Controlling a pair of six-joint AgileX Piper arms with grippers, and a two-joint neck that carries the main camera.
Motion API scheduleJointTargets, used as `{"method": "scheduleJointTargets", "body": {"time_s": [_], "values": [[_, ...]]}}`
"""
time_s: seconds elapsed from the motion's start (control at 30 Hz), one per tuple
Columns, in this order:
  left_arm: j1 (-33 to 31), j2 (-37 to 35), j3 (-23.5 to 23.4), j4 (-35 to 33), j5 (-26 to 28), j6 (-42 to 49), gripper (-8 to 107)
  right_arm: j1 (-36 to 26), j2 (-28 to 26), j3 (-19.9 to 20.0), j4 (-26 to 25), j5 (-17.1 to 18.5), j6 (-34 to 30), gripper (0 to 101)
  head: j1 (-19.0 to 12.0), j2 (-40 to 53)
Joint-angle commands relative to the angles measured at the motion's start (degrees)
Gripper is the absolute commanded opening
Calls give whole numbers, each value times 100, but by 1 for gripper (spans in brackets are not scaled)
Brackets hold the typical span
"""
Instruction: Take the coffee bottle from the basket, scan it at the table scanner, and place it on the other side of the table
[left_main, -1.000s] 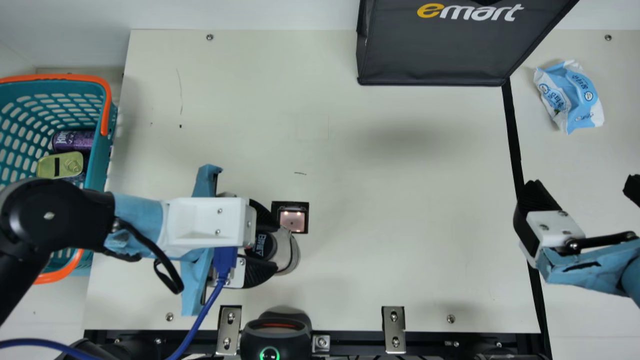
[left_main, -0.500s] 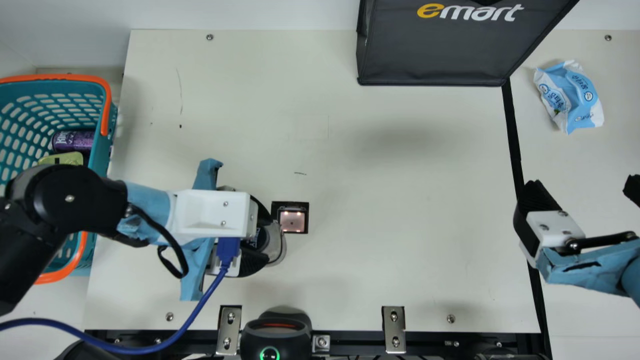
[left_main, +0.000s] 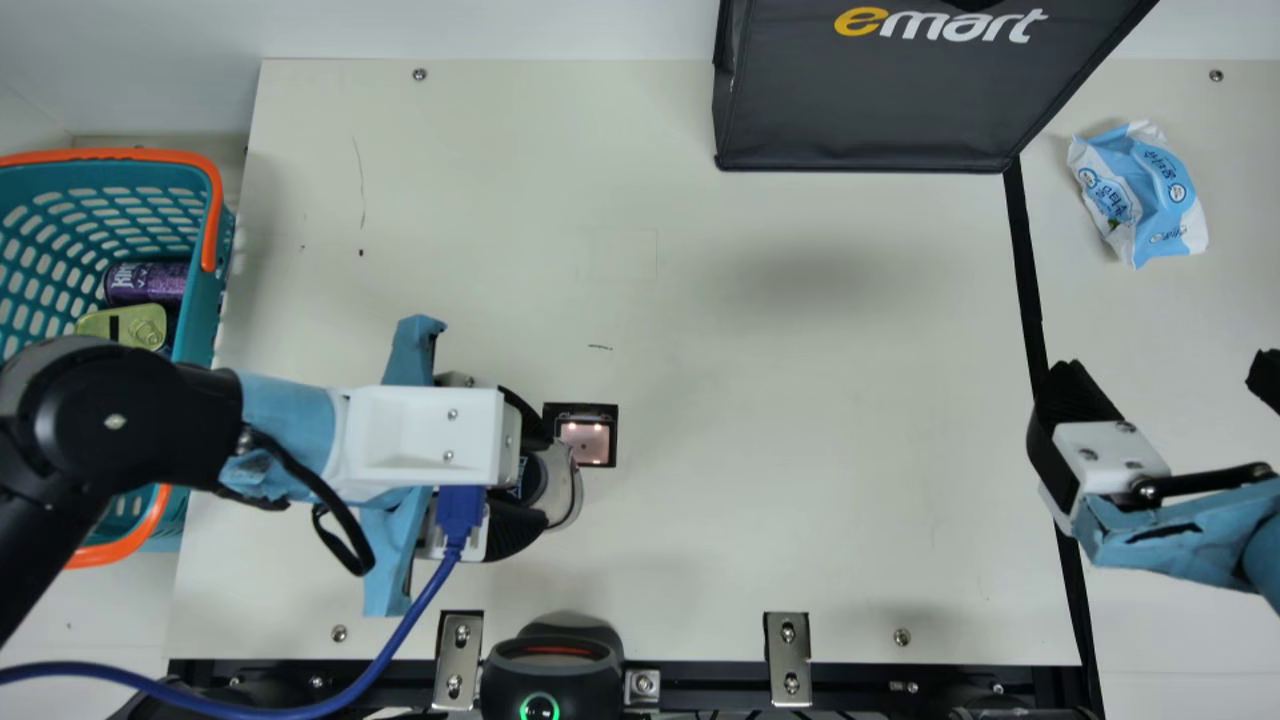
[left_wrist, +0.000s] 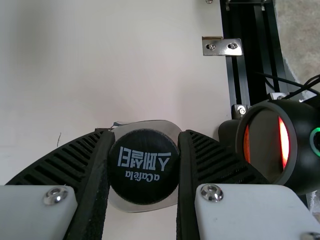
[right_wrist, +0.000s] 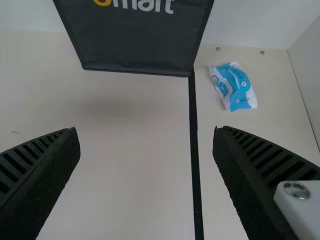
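Clasping the round-capped coffee bottle (left_wrist: 144, 167), ribbed black left gripper (left_main: 544, 478); right gripper (left_main: 1163, 370) spread wide.

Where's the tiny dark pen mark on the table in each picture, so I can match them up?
Main view: the pen mark is just above the square scanner.
Left wrist view: near the jaws, on the side away from the black scanner.
Right wrist view: beyond the jaws, on the side away from the blue-and-white packet.
Shared landmark: the cream table.
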Motion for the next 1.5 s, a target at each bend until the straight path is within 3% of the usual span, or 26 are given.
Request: {"method": "scheduleJointTargets", "body": {"time_s": [0.0, 0.87, 1.47], "values": [[-34, -36, -48, 30, -4, -118, -8, 0, 0, 0, 0, 0, 0, 95, -175, 0], [-205, -106, -536, 99, -4, -1050, -8, 0, 0, 0, 0, 0, 0, 95, -175, 0], [-173, 937, -1701, 39, -4, -2115, -8, 0, 0, 0, 0, 0, 0, 95, -175, 0]]}}
